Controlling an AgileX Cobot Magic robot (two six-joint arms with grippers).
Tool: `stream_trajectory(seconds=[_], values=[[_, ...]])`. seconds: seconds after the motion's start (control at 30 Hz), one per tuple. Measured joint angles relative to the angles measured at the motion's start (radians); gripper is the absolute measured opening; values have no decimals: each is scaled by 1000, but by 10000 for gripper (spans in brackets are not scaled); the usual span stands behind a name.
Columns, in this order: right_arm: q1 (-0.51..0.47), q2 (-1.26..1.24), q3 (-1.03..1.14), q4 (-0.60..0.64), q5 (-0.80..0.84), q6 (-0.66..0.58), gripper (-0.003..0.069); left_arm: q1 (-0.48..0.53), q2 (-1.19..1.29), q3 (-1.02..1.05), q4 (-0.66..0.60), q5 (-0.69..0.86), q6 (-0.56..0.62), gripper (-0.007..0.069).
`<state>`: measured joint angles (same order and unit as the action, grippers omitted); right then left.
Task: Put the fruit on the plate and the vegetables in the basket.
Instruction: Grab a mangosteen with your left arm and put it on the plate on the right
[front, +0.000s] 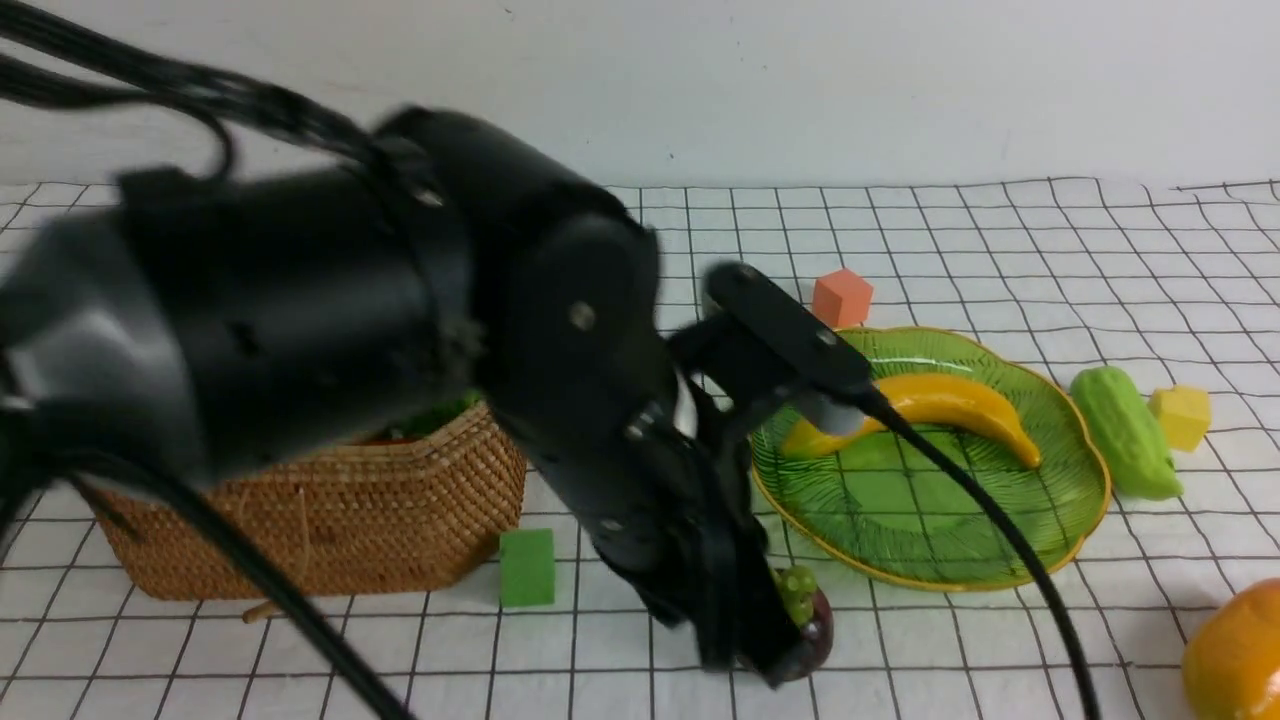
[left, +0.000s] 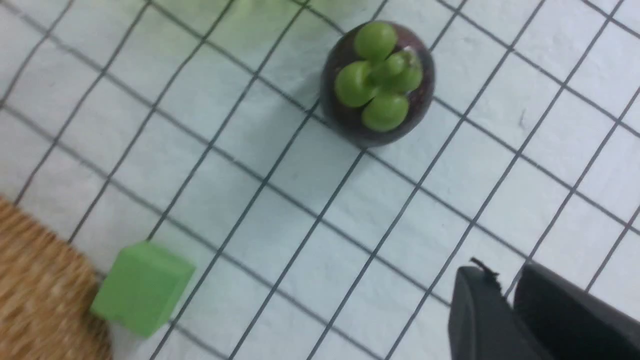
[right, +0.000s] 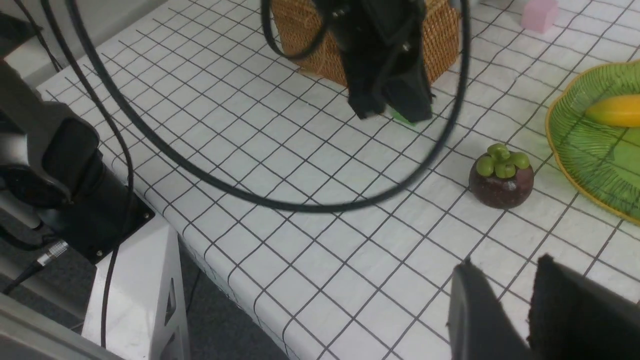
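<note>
Left gripper (left: 500, 272) well above the table, jaws a sliver apart, empty, mangosteen (left: 377, 82) near it, banana (front: 950, 400) on plate (front: 930, 520), gourd (front: 1125, 432) just beside plate, right gripper (right: 507, 262) slightly parted, empty

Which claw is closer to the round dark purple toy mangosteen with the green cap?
Left. The left claw hangs close beside the dark purple mangosteen, well above the checked cloth. The right claw is farther off, with several bare squares between.
</note>
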<state>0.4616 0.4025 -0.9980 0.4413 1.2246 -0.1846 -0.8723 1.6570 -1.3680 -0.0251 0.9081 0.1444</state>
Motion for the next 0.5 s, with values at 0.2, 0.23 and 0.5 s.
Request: stream_trajectory(seconds=[0.2, 0.23, 0.5], values=[[0, 0, 0, 26, 39, 7, 201, -25, 139, 0, 3, -182, 4, 580], [0, 0, 0, 29, 39, 7, 201, -25, 147, 0, 4, -195, 4, 598], [0, 0, 0, 65, 39, 8, 204, -25, 278, -8, 151, -345, 2, 597]])
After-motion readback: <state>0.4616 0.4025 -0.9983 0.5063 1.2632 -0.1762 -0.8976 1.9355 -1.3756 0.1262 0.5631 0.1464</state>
